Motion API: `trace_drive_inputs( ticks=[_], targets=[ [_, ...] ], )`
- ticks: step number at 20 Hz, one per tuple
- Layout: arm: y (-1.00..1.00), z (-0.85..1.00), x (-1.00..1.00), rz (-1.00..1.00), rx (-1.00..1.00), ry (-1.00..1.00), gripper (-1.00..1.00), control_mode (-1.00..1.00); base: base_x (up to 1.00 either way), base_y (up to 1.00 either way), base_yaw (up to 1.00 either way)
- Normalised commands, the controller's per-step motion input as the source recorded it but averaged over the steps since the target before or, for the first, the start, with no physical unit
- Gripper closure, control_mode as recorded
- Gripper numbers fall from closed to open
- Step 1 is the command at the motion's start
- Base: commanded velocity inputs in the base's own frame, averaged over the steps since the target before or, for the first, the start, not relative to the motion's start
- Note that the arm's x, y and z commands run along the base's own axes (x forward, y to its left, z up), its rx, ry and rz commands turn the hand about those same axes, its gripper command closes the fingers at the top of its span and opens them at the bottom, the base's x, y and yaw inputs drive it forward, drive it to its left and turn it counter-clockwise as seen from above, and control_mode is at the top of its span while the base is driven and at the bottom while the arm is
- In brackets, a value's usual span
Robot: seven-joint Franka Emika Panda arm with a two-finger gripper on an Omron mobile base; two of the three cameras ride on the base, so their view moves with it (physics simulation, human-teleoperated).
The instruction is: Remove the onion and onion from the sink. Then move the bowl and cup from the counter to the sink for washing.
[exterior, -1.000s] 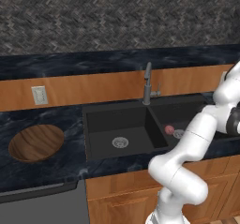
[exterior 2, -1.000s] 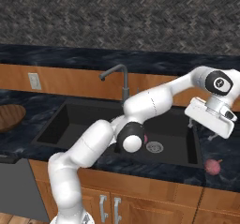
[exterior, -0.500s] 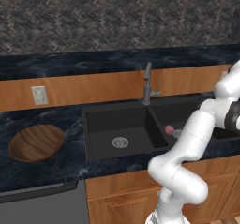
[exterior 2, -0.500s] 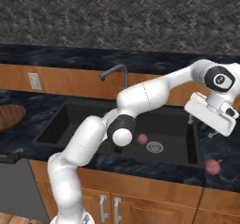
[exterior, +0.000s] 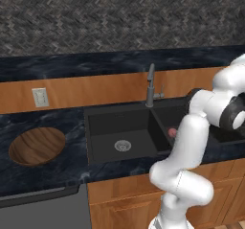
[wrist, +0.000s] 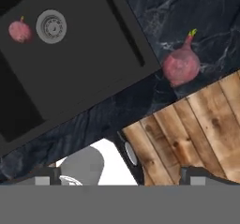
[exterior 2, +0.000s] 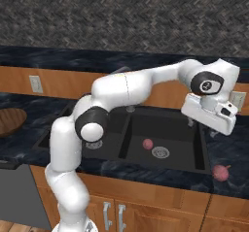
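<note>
One onion lies in the right basin of the black sink, beside the round drain. The hand view has that onion at the top left. In the left base view this onion peeks out behind the arm. The other onion rests on the dark counter right of the sink, near the front edge, and appears again in the hand view. My gripper hovers open and empty above the sink's right rim. The wooden bowl sits on the counter far left. The cup is out of view.
A grey gooseneck faucet stands behind the divider between the basins. The left basin holds only its drain. Wood cabinet fronts drop below the counter edge. A wall outlet is on the backsplash.
The elbow has swung up and left, uncovering the onion in the right basin. The hand has shifted slightly left, jaws still wide. Neither onion moved.
</note>
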Motion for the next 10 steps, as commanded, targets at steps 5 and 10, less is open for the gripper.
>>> trace_drive_inputs(
  ticks=[5, 10],
  targets=[
    [0.52, -0.15, 0.13, 0.04, -0.44, -0.28, -1.00, -1.00, 0.00, 0.00, 0.00],
    [0.30, 0.02, 0.33, 0.01, -0.21, -0.01, -1.00, -1.00, 0.00, 0.00, 0.00]
  ],
)
